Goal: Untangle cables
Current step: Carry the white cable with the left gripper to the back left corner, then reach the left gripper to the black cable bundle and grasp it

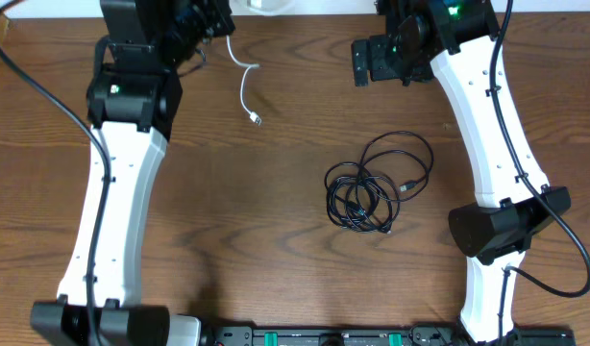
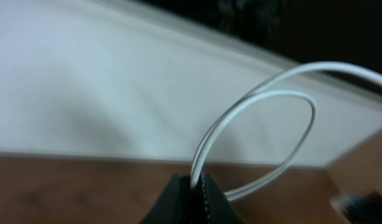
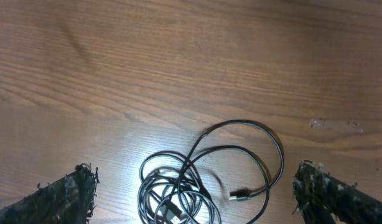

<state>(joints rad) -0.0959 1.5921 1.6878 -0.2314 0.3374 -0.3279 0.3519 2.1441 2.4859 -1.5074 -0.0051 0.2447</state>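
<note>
A short white cable (image 1: 245, 91) runs from my left gripper (image 1: 216, 29) at the table's far edge down to its small plug (image 1: 258, 119) on the wood. In the left wrist view the gripper (image 2: 198, 184) is shut on this white cable (image 2: 265, 99), which loops up and out of the pinched fingertips. The black cables (image 1: 372, 187) lie tangled in a loose coil at centre right. My right gripper (image 1: 360, 61) hovers open at the far side, above and beyond the coil. In its wrist view the tangle (image 3: 178, 193) and a plug (image 3: 241, 195) lie between the spread fingers (image 3: 69, 193).
A loop of the white cable hangs in the air at the table's far edge. A pale wall (image 2: 116, 93) rises behind the left gripper. Thick black robot cables trail at far left (image 1: 26, 72) and far right (image 1: 574, 240). Arm bases stand along the near edge.
</note>
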